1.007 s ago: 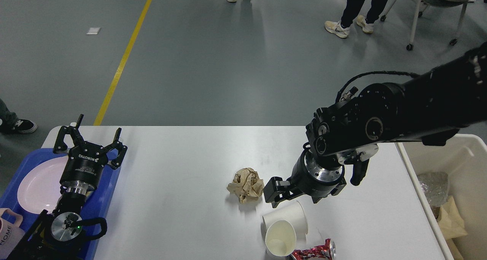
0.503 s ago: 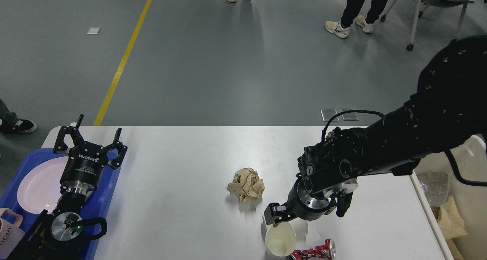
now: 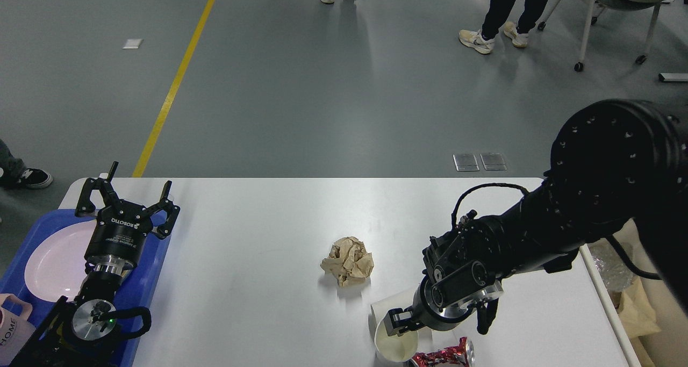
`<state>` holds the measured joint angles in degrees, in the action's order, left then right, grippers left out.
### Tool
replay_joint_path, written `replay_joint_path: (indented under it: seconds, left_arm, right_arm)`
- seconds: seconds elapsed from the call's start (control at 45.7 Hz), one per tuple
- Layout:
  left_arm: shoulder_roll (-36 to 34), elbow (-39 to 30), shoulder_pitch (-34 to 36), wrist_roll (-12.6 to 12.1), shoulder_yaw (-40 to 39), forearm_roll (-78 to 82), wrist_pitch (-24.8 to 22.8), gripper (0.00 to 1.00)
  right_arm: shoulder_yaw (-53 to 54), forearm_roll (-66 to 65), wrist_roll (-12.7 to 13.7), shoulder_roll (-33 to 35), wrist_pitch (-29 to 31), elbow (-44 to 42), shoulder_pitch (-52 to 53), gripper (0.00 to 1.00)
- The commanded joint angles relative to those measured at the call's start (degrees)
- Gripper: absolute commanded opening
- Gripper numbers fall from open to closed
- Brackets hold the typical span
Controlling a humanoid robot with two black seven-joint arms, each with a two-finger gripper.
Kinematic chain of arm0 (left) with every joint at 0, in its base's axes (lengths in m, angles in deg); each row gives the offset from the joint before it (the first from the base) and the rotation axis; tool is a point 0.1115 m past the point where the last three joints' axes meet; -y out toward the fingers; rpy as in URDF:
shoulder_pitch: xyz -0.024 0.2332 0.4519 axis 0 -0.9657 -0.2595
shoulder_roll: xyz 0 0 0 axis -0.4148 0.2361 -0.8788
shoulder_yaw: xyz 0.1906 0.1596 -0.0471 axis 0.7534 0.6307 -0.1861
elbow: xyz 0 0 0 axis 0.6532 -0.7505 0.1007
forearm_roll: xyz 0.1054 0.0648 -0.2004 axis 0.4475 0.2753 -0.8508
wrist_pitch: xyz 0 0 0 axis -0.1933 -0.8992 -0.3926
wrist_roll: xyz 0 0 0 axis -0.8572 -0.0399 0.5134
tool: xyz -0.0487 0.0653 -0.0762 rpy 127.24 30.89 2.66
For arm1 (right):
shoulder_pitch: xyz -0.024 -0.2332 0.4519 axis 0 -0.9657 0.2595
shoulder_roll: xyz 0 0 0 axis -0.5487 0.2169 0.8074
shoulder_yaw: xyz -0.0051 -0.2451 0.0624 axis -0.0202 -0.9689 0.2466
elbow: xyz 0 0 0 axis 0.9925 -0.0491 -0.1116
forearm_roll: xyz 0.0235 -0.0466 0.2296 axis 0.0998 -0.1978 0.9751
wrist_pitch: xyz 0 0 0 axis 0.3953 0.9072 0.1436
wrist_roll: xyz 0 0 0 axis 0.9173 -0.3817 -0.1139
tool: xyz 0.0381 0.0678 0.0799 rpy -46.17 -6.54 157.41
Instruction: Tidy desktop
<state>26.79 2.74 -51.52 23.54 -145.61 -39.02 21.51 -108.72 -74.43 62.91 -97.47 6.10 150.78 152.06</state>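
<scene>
Since a second ago the right arm has dropped toward the near edge, and the right gripper [image 3: 400, 324] now sits at the mouth of the tipped paper cup [image 3: 395, 337]; I cannot tell how wide its jaws stand. The left gripper [image 3: 128, 195], marked ROBOTIQ, hangs spread wide over the blue tray [image 3: 156, 270]. The counter, the white desktop [image 3: 258, 259], still carries crumpled paper [image 3: 348, 260] and a crushed red can [image 3: 443, 354]. A hard squeeze could crush the cup, or a nudge roll it off. The pink mug [image 3: 13, 329] reads HOME.
</scene>
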Motion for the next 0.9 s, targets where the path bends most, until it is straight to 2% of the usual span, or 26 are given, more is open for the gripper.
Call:
replay_joint_path:
  seconds: [0.0, 0.088, 0.153, 0.197, 0.328, 0.876]
  left_arm:
    - [0.02, 0.0, 0.0, 0.0, 0.0, 0.0, -0.06, 0.97]
    - [0.02, 0.0, 0.0, 0.0, 0.0, 0.0, 0.02, 0.97]
    - [0.02, 0.0, 0.0, 0.0, 0.0, 0.0, 0.02, 0.97]
    - [0.02, 0.0, 0.0, 0.0, 0.0, 0.0, -0.06, 0.97]
    - [0.02, 0.0, 0.0, 0.0, 0.0, 0.0, 0.02, 0.97]
    - [0.02, 0.0, 0.0, 0.0, 0.0, 0.0, 0.02, 0.97]
  right_arm:
    - [-0.24, 0.03, 0.66, -0.55, -0.26, -0.13, -1.04, 0.67]
    - [-0.33, 0.56, 0.66, -0.55, -0.26, -0.3, -1.74, 0.52]
    - [-0.33, 0.65, 0.66, -0.55, 0.27, -0.48, -1.83, 0.28]
    - [-0.33, 0.74, 0.66, -0.55, 0.45, -0.39, -1.74, 0.17]
    - [0.02, 0.82, 0.57, -0.55, 0.54, -0.39, -1.74, 0.0]
    - [2.74, 8.82, 0.13, -0.03, 0.27, -0.13, 1.33, 0.0]
